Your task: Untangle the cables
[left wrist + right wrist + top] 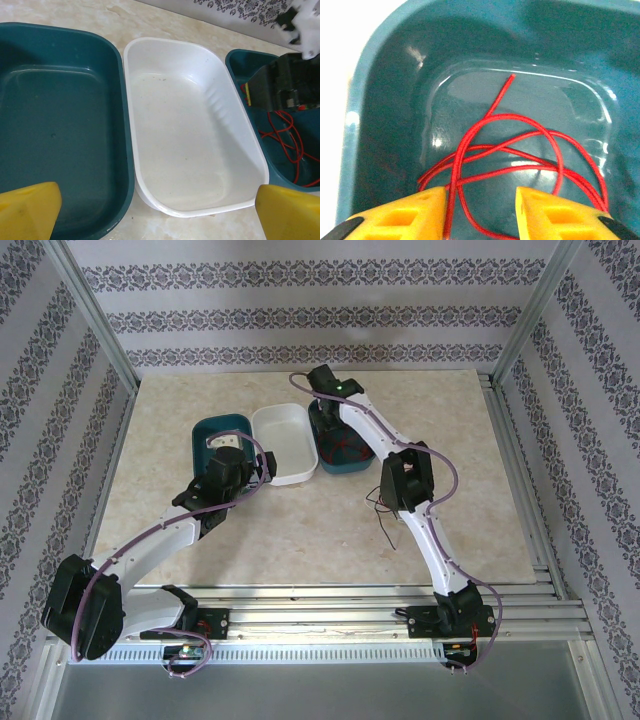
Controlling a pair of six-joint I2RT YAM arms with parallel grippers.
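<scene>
Around the white tray [285, 435] we see marbled beige tabletop [300, 540], patterned walls [300, 315] beyond; left gripper [157, 202] spread, right gripper [480, 202] parted over red cables [500, 96].

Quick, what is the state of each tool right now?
Left tool: open, holding nothing.
Right tool: open; the red cable runs loose between its fingers, not gripped.

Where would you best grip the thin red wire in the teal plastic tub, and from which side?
Probably grip the thin red wire on its straight free tail, short of the crossing loops, coming down from overhead: it lies flat on the teal plastic tub floor, walled in.
</scene>
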